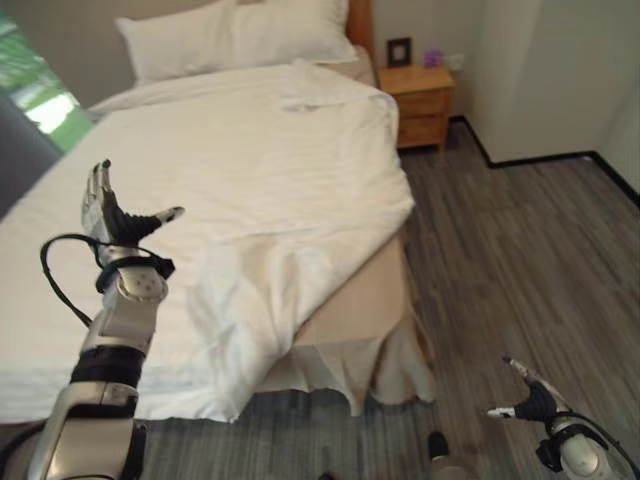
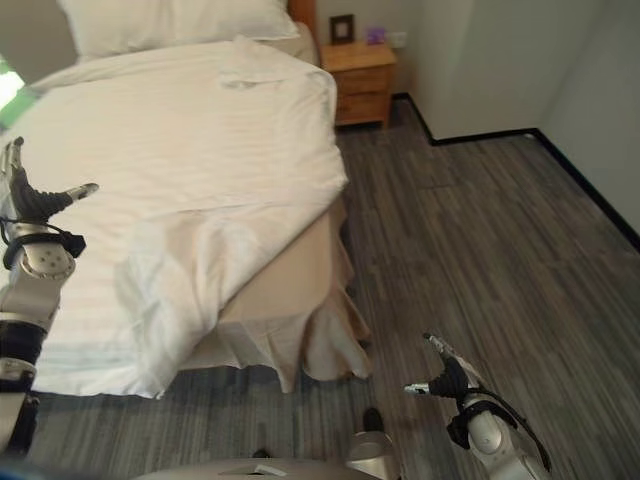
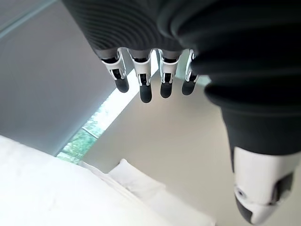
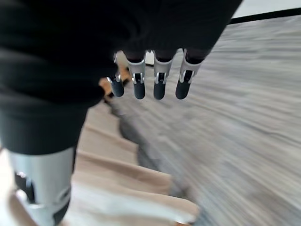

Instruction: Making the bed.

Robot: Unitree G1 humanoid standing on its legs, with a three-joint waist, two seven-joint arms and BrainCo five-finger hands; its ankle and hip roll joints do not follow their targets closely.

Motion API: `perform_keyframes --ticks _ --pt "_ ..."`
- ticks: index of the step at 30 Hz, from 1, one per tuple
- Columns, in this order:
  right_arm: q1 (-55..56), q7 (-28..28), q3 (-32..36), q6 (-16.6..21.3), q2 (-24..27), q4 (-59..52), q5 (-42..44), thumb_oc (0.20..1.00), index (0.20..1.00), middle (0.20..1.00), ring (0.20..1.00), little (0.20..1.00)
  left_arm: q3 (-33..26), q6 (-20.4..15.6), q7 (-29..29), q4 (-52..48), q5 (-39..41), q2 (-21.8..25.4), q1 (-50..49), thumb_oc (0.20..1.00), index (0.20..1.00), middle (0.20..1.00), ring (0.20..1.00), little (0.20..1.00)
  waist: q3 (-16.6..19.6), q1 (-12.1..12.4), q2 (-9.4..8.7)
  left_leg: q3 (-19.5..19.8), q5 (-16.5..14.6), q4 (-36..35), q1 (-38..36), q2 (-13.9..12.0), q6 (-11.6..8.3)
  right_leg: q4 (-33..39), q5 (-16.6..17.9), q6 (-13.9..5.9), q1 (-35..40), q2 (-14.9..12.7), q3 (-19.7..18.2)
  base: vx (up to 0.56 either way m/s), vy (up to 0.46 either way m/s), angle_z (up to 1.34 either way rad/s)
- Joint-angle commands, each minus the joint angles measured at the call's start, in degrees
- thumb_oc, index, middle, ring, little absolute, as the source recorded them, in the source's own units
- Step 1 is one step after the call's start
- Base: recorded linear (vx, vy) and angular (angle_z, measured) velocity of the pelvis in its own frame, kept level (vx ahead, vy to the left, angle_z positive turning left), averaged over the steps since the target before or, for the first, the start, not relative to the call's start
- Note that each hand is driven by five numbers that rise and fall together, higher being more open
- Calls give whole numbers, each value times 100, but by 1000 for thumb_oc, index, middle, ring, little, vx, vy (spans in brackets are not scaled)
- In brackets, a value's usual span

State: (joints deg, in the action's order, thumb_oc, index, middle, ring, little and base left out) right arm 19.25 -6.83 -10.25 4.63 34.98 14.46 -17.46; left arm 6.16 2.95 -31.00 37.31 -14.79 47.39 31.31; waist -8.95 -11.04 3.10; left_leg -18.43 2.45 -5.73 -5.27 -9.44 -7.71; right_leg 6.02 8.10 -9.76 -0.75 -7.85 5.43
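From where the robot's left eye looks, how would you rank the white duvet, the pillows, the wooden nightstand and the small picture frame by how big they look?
Largest to smallest:
1. duvet
2. pillows
3. nightstand
4. picture frame

The pillows, nightstand and frame sit farthest from the camera, so they look smaller than they really are; the order as seen is still plain.

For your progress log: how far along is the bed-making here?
Done: duvet spread over most of the bed, pillows at the head. In hand: nothing; left hand and right hand are open. Left: the rumpled near corner, which exposes the beige skirt.
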Motion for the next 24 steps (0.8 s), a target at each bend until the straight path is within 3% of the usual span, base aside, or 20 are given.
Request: perform_keyframes --ticks 1,5,9,16,21,22,23,24 --pt "-92 -99 -124 389 -30 -147 72 1000 1000 1000 1000 1000 273 419 -66 846 -902 482 843 1000 1000 1000 1000 1000 -113 22 -190 -333 -147 73 -21 -118 -163 -102 -279 -389 -241 -375 256 -40 3 -25" --pt "-119 -199 -208 442 -63 13 167 1000 1000 1000 1000 1000 777 614 -60 1645 -1192 602 1485 1000 1000 1000 1000 1000 -225 -46 -268 -353 -96 73 298 -155 -170 -102 -194 -401 -607 -315 165 -60 10 -19" --pt "-520 -382 -476 490 -125 221 392 1000 1000 1000 1000 1000 1316 669 -130 2441 -1088 722 2357 1000 1000 1000 1000 1000 -627 -78 -351 -246 61 73 935 -187 -177 -102 -65 -391 -1249 -302 130 -159 10 -4" --pt "-1093 -642 -803 594 -277 261 734 1000 1000 1000 1000 1000 1688 545 -108 3182 -698 831 2952 1000 1000 1000 1000 1000 -988 -102 -367 -188 373 73 2024 -358 -251 -102 97 -418 -2262 -314 171 -136 -14 4" --pt "-1152 -510 -742 748 -326 -47 1033 1000 1000 1000 1000 1000 1523 379 276 3935 -256 1128 2819 1000 1000 1000 1000 1000 -970 -189 -328 -215 509 73 2735 -428 -293 -102 231 -427 -3034 -282 79 -87 -7 -7" --pt "-1104 -481 -711 754 -329 -58 1070 1000 1000 1000 1000 1000 1477 307 397 3969 -180 1195 2742 865 865 865 865 865 -954 -196 -302 -221 514 73 2818 -428 -293 -102 251 -422 -3118 -292 67 -34 13 -10" --pt "-1070 -467 -691 766 -349 -29 1093 1000 1000 1000 1000 1000 1453 192 465 3925 -97 1205 2668 595 595 595 595 595 -939 -199 -278 -205 518 73 2861 -416 -291 -102 263 -415 -3164 -301 49 -18 12 -8" --pt "-1060 -456 -675 761 -356 7 1109 1000 1000 1000 1000 1000 1393 135 511 3926 48 1169 2628 391 391 391 391 391 -913 -202 -253 -197 511 73 2867 -401 -291 -102 263 -414 -3161 -311 42 7 20 -6"
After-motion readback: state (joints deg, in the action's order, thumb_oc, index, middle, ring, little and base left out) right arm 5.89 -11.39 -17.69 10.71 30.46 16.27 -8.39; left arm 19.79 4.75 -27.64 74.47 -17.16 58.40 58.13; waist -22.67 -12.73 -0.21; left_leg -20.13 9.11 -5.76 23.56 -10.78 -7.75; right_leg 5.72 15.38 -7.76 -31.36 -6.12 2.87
